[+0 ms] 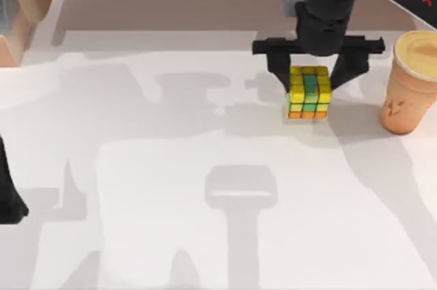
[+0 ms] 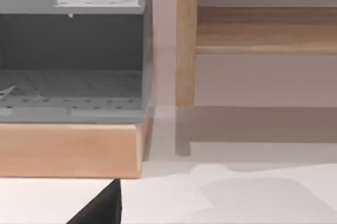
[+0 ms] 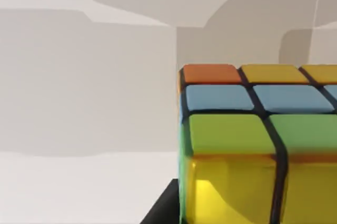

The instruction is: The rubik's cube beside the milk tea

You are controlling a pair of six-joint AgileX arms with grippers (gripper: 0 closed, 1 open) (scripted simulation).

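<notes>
Directly beneath the right gripper [image 1: 310,80], the rubik's cube [image 1: 309,92] is bracketed between its spread fingers; whether it is gripped cannot be told.

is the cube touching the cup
No: in the top view the cube sits between the right hand's fingers, with bare table separating it from the cup.

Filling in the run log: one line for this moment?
right end effector: astride rubik's cube | milk tea: right of cube, apart | left arm: parked, left edge
</notes>
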